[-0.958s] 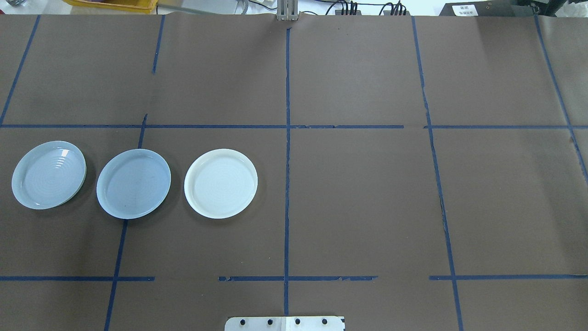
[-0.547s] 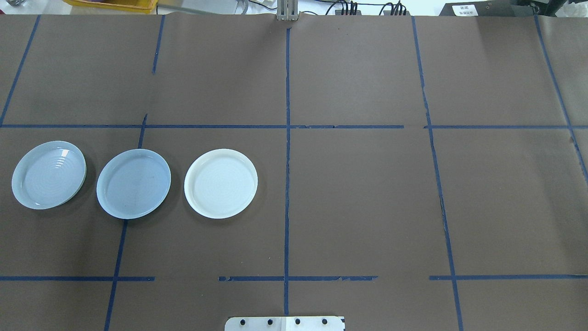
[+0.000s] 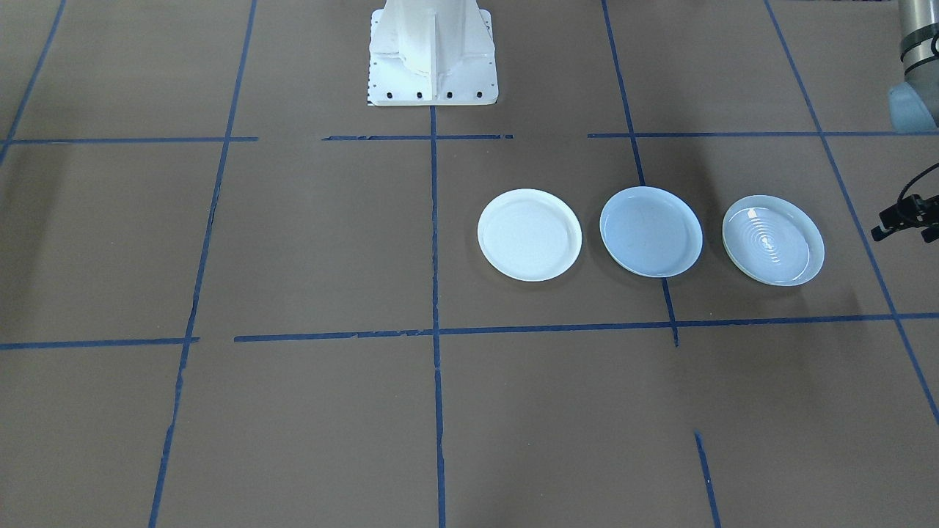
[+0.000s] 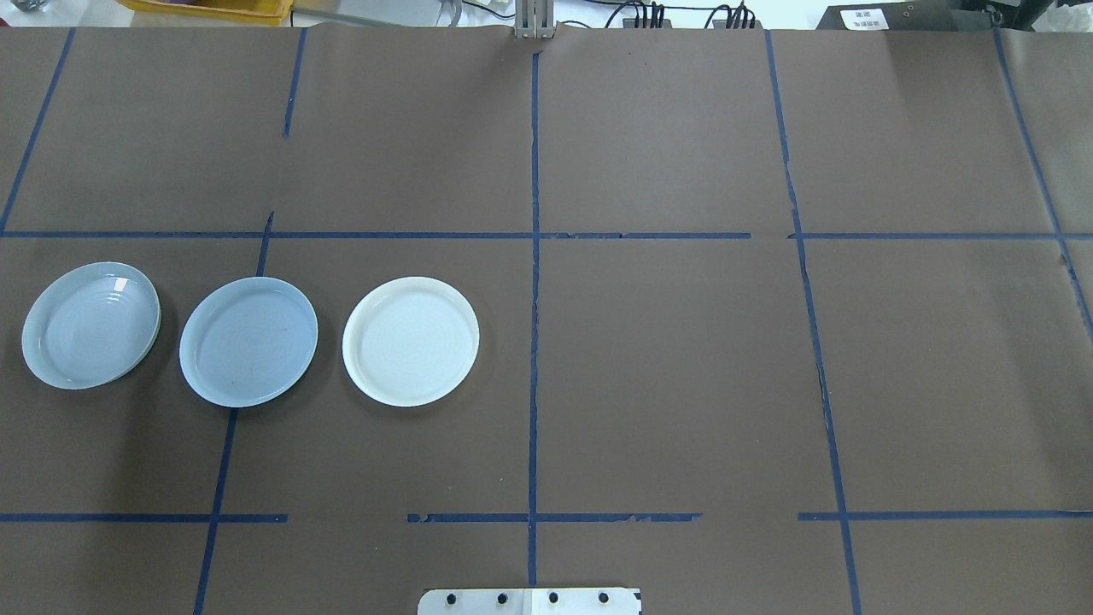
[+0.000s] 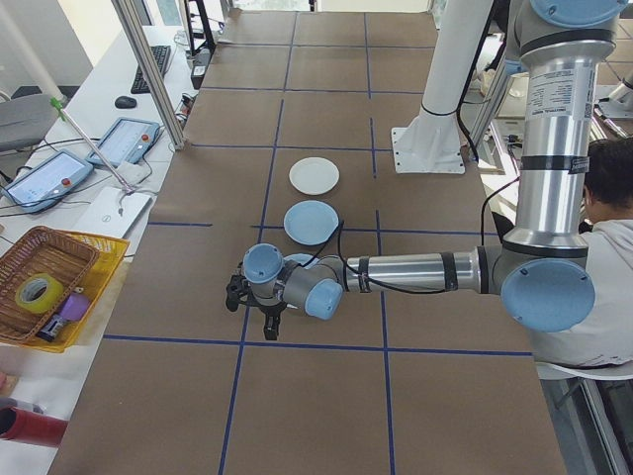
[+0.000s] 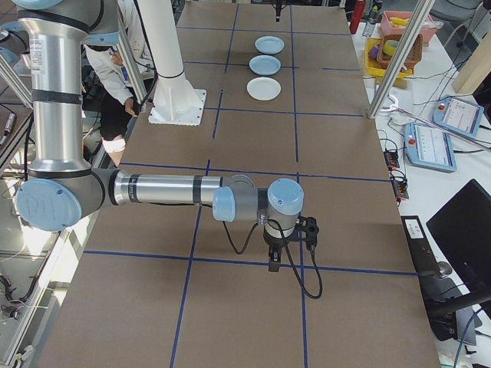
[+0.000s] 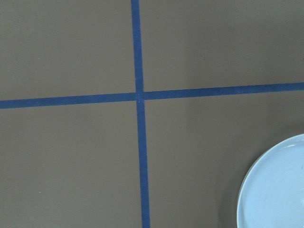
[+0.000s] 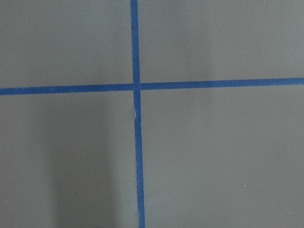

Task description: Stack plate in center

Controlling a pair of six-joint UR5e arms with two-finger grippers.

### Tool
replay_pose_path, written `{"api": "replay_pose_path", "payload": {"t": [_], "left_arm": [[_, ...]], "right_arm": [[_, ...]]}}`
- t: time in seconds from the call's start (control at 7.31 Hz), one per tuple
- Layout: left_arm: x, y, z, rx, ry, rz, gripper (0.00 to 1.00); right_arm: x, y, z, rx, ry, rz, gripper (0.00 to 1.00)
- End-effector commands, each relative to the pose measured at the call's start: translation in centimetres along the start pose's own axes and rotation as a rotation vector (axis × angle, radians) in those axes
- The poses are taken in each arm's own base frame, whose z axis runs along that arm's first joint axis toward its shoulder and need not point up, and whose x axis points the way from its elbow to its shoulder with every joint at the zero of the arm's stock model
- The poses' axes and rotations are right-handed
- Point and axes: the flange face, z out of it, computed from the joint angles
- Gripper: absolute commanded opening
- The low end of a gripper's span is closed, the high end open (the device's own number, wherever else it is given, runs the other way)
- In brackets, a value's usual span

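Note:
Three plates lie in a row on the brown table, on my left half. The middle one is the center plate (image 4: 248, 342) (image 3: 651, 231), smooth and pale blue. A white plate (image 4: 410, 340) lies toward the table's middle, and a ridged grey-blue plate (image 4: 90, 325) at the outer end. My left gripper (image 5: 259, 315) hangs just past the ridged plate, whose rim (image 7: 275, 190) shows in the left wrist view. My right gripper (image 6: 275, 261) hovers over bare table far from the plates. I cannot tell whether either one is open or shut.
Blue tape lines (image 4: 534, 256) divide the table into squares. The white robot base (image 3: 431, 51) stands at the table's near middle. A yellow tray with a basket (image 5: 49, 287) and tablets sit on the side bench. A seated person (image 5: 608, 247) is beside the robot.

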Motion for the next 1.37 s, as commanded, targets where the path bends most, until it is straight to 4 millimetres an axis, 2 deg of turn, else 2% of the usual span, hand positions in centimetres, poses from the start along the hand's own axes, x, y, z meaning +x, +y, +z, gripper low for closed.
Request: {"api": "replay_pose_path", "payload": {"t": [0.0, 0.14, 0.27, 0.41, 0.82, 0.96, 1.23], "left_arm": [[3.7, 0.9, 3.2, -0.018, 0.035, -0.021, 1.0], [4.5, 1.2, 4.0, -0.032, 0.038, -0.023, 1.0], [4.8, 1.4, 4.3, -0.04, 0.038, -0.018, 0.95], [4.8, 1.4, 4.5, -0.042, 0.035, -0.016, 0.86], [4.7, 2.1, 6.2, -0.078, 0.026, -0.015, 0.85], [4.5, 2.2, 6.4, -0.082, 0.024, -0.018, 0.8], [4.5, 2.3, 6.4, -0.082, 0.027, -0.011, 0.23]], "right_arm": [[0.1, 0.0, 0.0, 0.001, 0.0, 0.001, 1.0], [0.0, 0.0, 0.0, 0.0, 0.0, 0.0, 1.0], [0.0, 0.0, 0.0, 0.0, 0.001, 0.0, 1.0], [0.0, 0.0, 0.0, 0.0, 0.0, -0.001, 1.0], [0.0, 0.0, 0.0, 0.0, 0.001, 0.0, 1.0], [0.0, 0.0, 0.0, 0.0, 0.001, -0.001, 1.0], [0.0, 0.0, 0.0, 0.0, 0.0, 0.0, 1.0]]}}
